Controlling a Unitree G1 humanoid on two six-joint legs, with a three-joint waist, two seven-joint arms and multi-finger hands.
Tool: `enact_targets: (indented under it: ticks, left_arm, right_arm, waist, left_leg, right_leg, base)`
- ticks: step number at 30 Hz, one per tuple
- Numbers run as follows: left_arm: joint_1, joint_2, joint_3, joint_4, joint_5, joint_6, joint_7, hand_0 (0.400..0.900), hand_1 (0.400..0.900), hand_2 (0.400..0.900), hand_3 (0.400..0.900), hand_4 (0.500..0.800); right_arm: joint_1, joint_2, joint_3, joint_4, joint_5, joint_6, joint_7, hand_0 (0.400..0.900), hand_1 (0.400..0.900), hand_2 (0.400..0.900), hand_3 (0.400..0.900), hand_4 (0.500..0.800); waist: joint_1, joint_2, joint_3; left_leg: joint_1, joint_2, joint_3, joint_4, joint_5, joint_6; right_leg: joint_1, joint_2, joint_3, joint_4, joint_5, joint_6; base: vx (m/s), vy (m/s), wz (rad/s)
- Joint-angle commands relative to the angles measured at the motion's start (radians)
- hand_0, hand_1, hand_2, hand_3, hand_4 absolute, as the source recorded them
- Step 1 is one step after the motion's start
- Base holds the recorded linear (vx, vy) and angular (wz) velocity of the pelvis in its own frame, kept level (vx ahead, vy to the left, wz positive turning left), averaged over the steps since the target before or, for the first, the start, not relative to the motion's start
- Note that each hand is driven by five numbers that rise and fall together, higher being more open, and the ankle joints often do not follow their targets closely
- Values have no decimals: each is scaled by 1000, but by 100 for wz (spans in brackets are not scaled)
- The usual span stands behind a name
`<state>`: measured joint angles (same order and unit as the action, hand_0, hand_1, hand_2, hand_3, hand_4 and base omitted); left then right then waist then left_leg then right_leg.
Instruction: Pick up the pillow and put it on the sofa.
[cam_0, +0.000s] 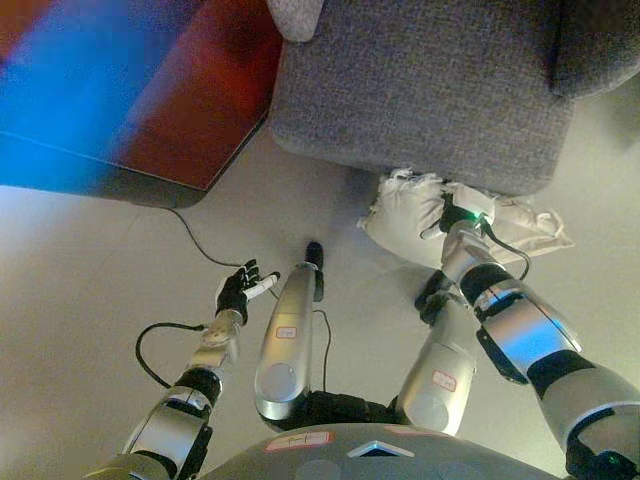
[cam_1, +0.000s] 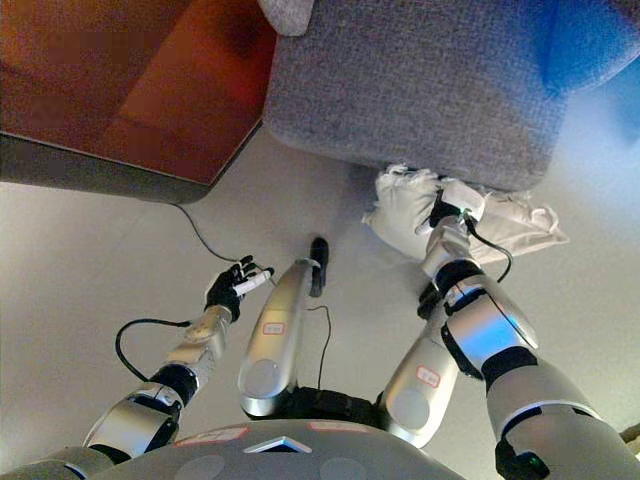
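Observation:
A crumpled white pillow (cam_0: 404, 216) lies on the pale floor against the front of the grey sofa (cam_0: 420, 90), partly tucked under its edge. My right hand (cam_0: 447, 219) rests on top of the pillow near its middle, its dark shape sunk into the cloth. My left hand (cam_0: 238, 291) hangs over bare floor well to the left of the pillow, fingers relaxed and spread, holding nothing.
A low reddish-brown table (cam_0: 190, 110) with a dark rim stands at the upper left, close beside the sofa's left corner. A grey cushion corner (cam_1: 285, 15) pokes over the sofa seat at the top.

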<state>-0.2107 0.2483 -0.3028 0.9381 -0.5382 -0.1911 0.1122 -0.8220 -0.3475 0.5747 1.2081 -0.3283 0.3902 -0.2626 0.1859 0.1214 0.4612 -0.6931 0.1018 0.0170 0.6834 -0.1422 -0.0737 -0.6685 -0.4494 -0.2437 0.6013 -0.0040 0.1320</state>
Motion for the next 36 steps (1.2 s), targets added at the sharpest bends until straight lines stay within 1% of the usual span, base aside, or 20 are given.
enact_targets:
  ticks: [1,3,4,5,10,13,20,23,26,28,33,34,35,36]
  left_arm:
    - [59,66,-5,-81,-105,-75,17,900,900,900,900,800]
    - [69,71,2,-102,-128,-83,10,900,900,900,900,800]
    - [85,76,5,-129,-147,-97,2,900,900,900,900,800]
    - [92,78,6,-141,-155,-100,-1,900,900,900,900,800]
    - [113,78,9,-194,-211,-132,-22,900,900,900,900,800]
    - [132,79,8,-224,-245,-153,-33,900,900,900,900,800]
    - [183,91,21,-279,-307,-198,-66,900,900,900,900,800]
    - [200,103,31,-309,-313,-221,-75,900,900,900,900,800]
    - [209,127,40,-349,-332,-219,-82,900,900,900,900,800]
    - [214,131,39,-359,-343,-224,-85,900,900,900,900,800]
    - [233,140,60,-369,-347,-235,-103,900,900,900,900,800]
    - [234,141,61,-368,-346,-238,-105,900,900,900,900,800]
    - [236,143,62,-372,-344,-237,-102,900,900,900,900,800]
    - [238,146,66,-373,-345,-234,-102,900,900,900,900,800]
  right_arm:
    - [-101,-73,4,6,25,16,-10,900,900,900,900,800]
    - [-117,-82,4,8,35,18,0,900,900,900,900,800]
    - [-133,-90,7,9,43,14,-2,900,900,900,900,800]
    - [-139,-91,9,9,45,14,-1,900,900,900,900,800]
    - [-205,-114,18,12,44,17,17,900,900,900,900,800]
    - [-251,-127,33,17,50,23,35,900,900,900,900,800]
    - [-315,-157,70,26,60,11,128,900,900,900,900,800]
    - [-329,-158,80,29,97,15,160,900,900,900,900,800]
    - [-349,-161,74,41,98,-3,172,900,900,900,900,800]
    - [-359,-166,79,51,107,-19,174,900,900,900,900,800]
    - [-368,-160,83,63,91,-52,190,900,900,900,900,800]
    - [-369,-157,84,66,89,-58,193,710,710,710,710,686]
    - [-367,-153,84,68,92,-69,198,400,400,400,400,500]
    - [-363,-149,81,71,96,-80,203,400,400,400,400,500]
  waist:
    - [31,36,25]
    - [36,43,32]
    - [41,49,39]
    - [43,53,46]
    - [48,75,58]
    - [53,90,58]
    - [63,113,59]
    - [70,116,59]
    - [78,120,59]
    - [80,123,59]
    - [92,117,59]
    - [94,116,59]
    - [96,113,59]
    - [97,111,59]
  left_leg:
    - [-8,34,-40,-43,25,-18]
    - [-30,32,-42,-21,19,-15]
    - [-54,31,-44,2,15,-13]
    - [-52,34,-45,26,-15,-16]
    - [-130,29,-39,103,-36,-3]
    - [-200,28,-47,168,-48,4]
    - [-316,36,-54,256,-51,9]
    - [-364,40,-63,297,-54,11]
    - [-419,43,-66,349,-60,9]
    - [-438,43,-67,367,-61,8]
    - [-457,41,-79,400,-66,5]
    - [-459,41,-81,406,-65,4]
    - [-456,41,-83,410,-65,4]
    - [-452,42,-84,411,-64,2]
  right_leg:
    - [-15,-45,81,113,-89,29]
    - [-41,-48,87,140,-97,25]
    - [-67,-48,93,166,-103,21]
    - [-68,-47,99,193,-131,28]
    - [-157,-37,126,285,-164,11]
    - [-229,-29,154,357,-191,0]
    - [-348,-17,191,459,-226,-23]
    - [-399,-16,199,505,-240,-29]
    - [-449,-18,202,555,-256,-30]
    - [-469,-17,207,575,-263,-32]
    - [-488,-17,203,616,-278,-29]
    - [-489,-17,201,622,-281,-29]
    - [-486,-18,197,627,-282,-28]
    - [-482,-17,194,631,-283,-27]
  base:
    - [-58,20,12]
    - [-60,15,10]
    - [3,-1,5]
    - [-20,8,5]
    - [-61,32,3]
    - [-70,24,5]
    - [-64,15,1]
    - [-66,-19,4]
    - [-63,-38,9]
    - [-54,-26,9]
    - [-21,-32,2]
    - [-2,-35,-1]
    - [3,-44,-1]
    - [6,-48,-1]
